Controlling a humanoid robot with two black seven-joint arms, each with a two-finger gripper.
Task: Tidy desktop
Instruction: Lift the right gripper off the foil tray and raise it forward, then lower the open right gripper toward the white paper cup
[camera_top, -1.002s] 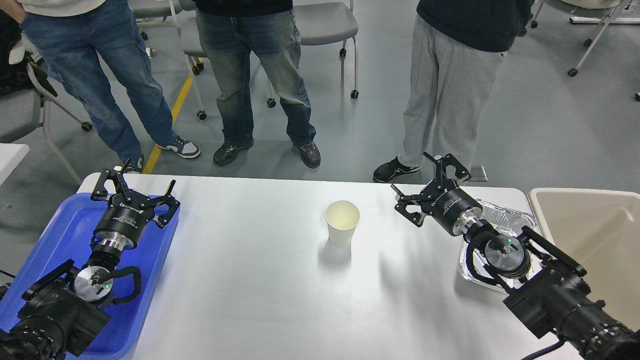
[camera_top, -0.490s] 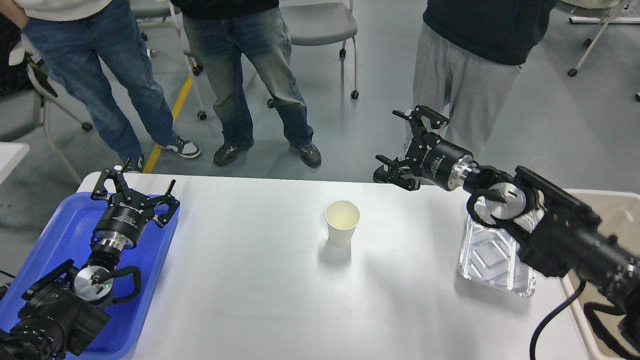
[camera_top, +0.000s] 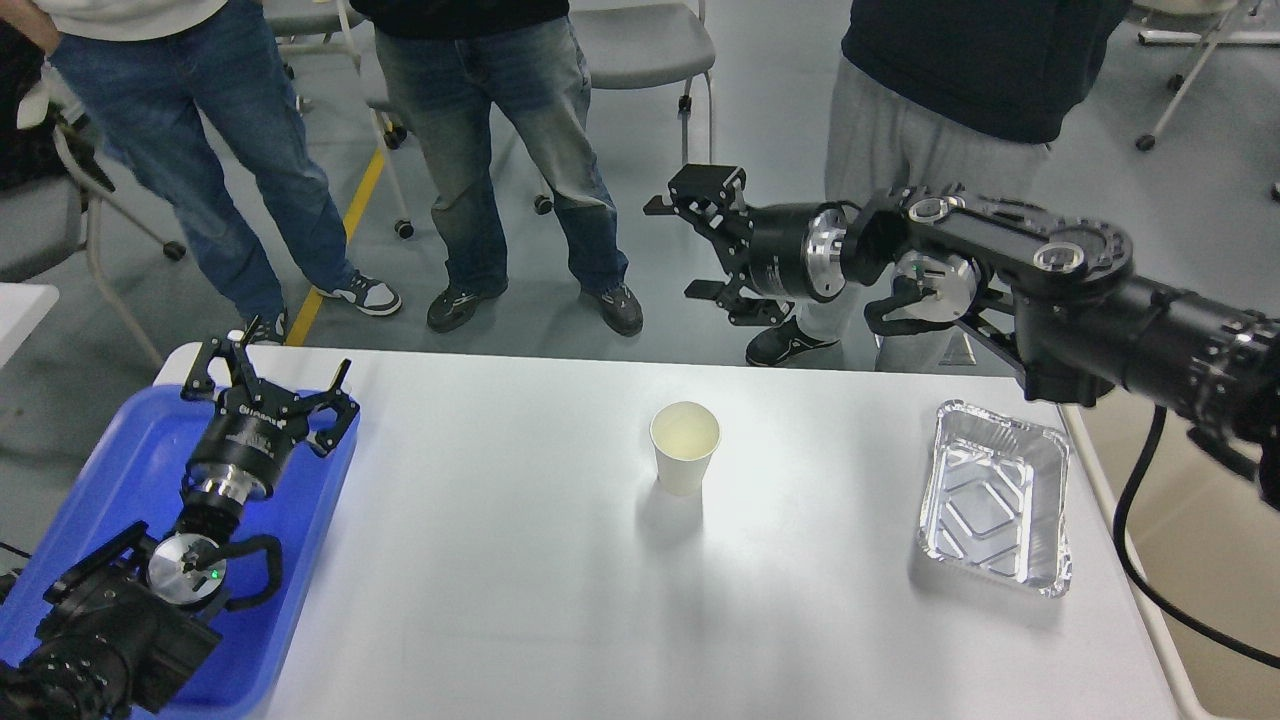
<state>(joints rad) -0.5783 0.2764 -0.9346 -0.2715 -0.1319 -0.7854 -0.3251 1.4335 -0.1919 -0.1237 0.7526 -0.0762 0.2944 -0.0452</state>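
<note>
The white-grey desktop (camera_top: 500, 560) fills the lower view. A white paper cup (camera_top: 685, 446) stands upright near its middle. An empty foil tray (camera_top: 994, 497) lies at the right side. My left gripper (camera_top: 268, 383) is open and empty over the far end of the blue plastic tray (camera_top: 120, 470). My right gripper (camera_top: 705, 250) is open and empty, raised high above the table's far edge, pointing left, up and behind the cup.
A beige bin (camera_top: 1200, 520) stands off the table's right edge, partly behind my right arm. Three people stand close beyond the far edge, with chairs behind them. A white table corner (camera_top: 20, 310) shows at far left.
My right arm has lifted from over the foil tray and swung up and to the left, leaving the tray uncovered. The gripper stayed open. The left arm has not moved.
</note>
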